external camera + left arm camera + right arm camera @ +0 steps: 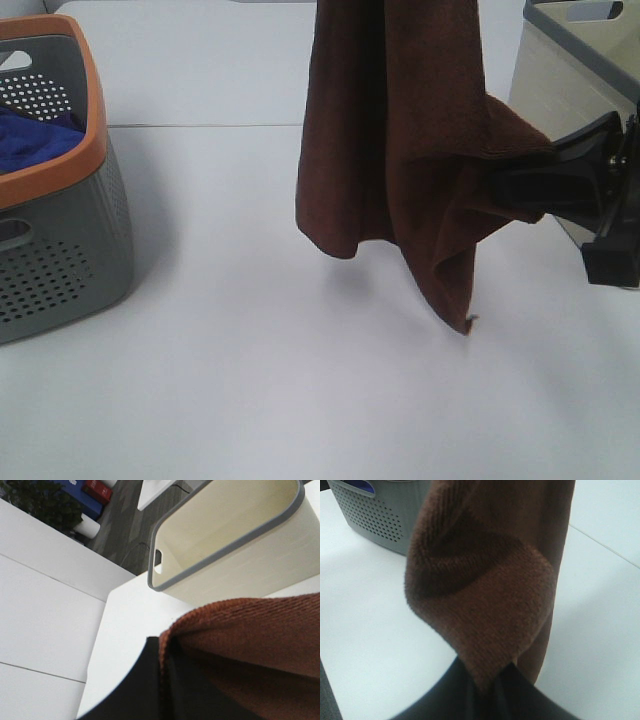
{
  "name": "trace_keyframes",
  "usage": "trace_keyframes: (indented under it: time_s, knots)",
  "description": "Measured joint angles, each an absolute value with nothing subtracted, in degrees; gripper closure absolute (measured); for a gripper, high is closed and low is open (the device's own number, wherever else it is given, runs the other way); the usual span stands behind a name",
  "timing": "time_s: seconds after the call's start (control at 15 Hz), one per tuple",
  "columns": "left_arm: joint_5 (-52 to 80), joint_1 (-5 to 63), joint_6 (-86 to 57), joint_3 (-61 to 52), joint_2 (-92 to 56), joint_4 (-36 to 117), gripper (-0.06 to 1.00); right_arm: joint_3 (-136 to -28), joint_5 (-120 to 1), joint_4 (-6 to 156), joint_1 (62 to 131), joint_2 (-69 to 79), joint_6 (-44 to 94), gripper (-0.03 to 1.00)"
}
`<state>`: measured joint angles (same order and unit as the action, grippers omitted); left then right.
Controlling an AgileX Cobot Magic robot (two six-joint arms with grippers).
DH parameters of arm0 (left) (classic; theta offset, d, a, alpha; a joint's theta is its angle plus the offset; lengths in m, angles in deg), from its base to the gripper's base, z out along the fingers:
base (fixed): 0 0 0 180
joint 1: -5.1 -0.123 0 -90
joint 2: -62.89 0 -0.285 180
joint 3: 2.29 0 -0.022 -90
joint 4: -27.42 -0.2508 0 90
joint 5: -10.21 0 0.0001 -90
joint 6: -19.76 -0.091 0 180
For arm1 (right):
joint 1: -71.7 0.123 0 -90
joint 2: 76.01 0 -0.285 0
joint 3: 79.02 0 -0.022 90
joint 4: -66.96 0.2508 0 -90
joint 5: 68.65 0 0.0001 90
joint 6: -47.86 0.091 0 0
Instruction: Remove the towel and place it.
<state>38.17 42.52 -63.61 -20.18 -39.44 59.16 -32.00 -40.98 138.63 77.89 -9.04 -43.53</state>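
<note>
- One towel (400, 130), hanging apparently clear of the table (200, 380); we count removal done.
- Left gripper (164, 680), right gripper (505, 188): both clenched on its edges.
- Placing: not yet done.

White table (200, 400) across the whole frame, seam (200, 125) running through the upper left, lit evenly. Grey basket (70, 250) with orange rim at left edge; cream bin (570, 80) at upper right. Beyond, dark grey floor (125, 530) and a potted plant (45, 502).
</note>
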Motion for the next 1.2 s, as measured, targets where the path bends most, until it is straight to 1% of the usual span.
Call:
trace_keyframes:
  time_s: [0.13, 0.33, 0.47, 0.67, 0.8, 0.87, 1.07, 1.2]
  knots:
    - [38.23, 42.52, -57.19, -20.18, -42.13, 53.03, 0.94, -32.00, -41.09, 137.72, 77.89, -9.27, -43.53, 0.97]
    - [37.94, 42.52, -52.32, -20.18, -44.02, 47.99, 0.94, -32.97, -43.21, 134.68, 77.89, -8.87, -43.53, 0.97]
    - [34.73, 42.29, -48.43, -20.18, -45.28, 45.24, 0.94, -37.21, -47.05, 133.02, 77.89, -5.89, -43.53, 0.97]
    - [26.48, 39.02, -41.21, -20.18, -48.72, 44.44, 0.94, -44.49, -53.07, 130.61, 77.89, 3.80, -47.31, 0.97]
    - [20.01, 36.04, -38.97, -20.18, -51.47, 44.38, 0.94, -50.22, -55.02, 130.21, 77.89, 11.19, -52.70, 0.97]
    - [14.80, 33.69, -38.74, -20.18, -54.68, 44.32, 0.94, -58.30, -56.96, 130.15, 77.89, 18.69, -56.13, 0.97]
    - [3.68, 33.18, -40.63, -20.18, -59.72, 42.20, 0.94, -74.06, -57.02, 130.15, 77.89, 30.15, -57.57, 0.97]
    - [-0.90, 33.18, -42.70, -20.24, -61.55, 41.80, 0.94, -80.47, -56.74, 130.15, 77.89, 34.96, -57.74, 0.97]
